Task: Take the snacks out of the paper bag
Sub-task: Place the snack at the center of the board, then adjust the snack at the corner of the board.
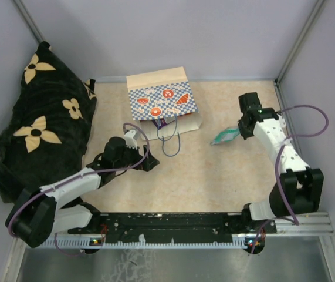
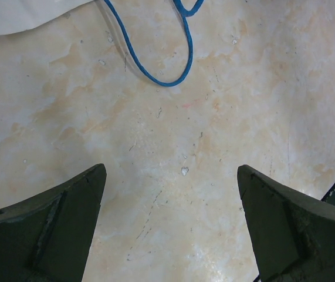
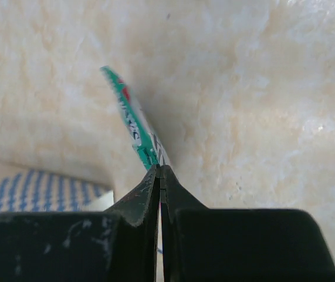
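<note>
Right claw [image 1: 238, 131], seen from the overhead camera, is pinched shut on a teal pouch [image 1: 224, 137]. The pouch sticks out from the fingertips toward the middle of the table [image 1: 214, 182], well to the right of the paper bag [image 1: 162, 100]. I see the bag lying on its side near the far wall, checkered face up and mouth turned toward the arms. A purple scrap [image 1: 162, 123] shows in the mouth, and I cannot tell what else is inside. The bag's blue cord handle [image 1: 171, 145] trails out onto the table in front of it. My left claw [image 1: 148, 163] sits low over the table, just left of that handle and a little nearer the arms, its fingers spread. A black cloth [image 1: 38, 129] with cream flowers is heaped at the far left.

On the left wrist camera, the left claw [image 2: 171, 173] shows its two fingers [image 2: 67, 226] wide apart at the bottom corners, with bare marbled tabletop [image 2: 226, 106] between them. A loop of the blue cord [image 2: 161, 73] lies ahead of them. A cream edge of the bag [image 2: 20, 14] fills the top left corner.

On the right wrist camera, the right claw [image 3: 160, 173] has its fingers pressed together, clamping the teal pouch [image 3: 129, 117] by its edge. I see the pouch edge-on, rising from the tips over the tabletop [image 3: 261, 106]. A blue-and-white checkered corner of the bag [image 3: 32, 191] lies at the lower left.
</note>
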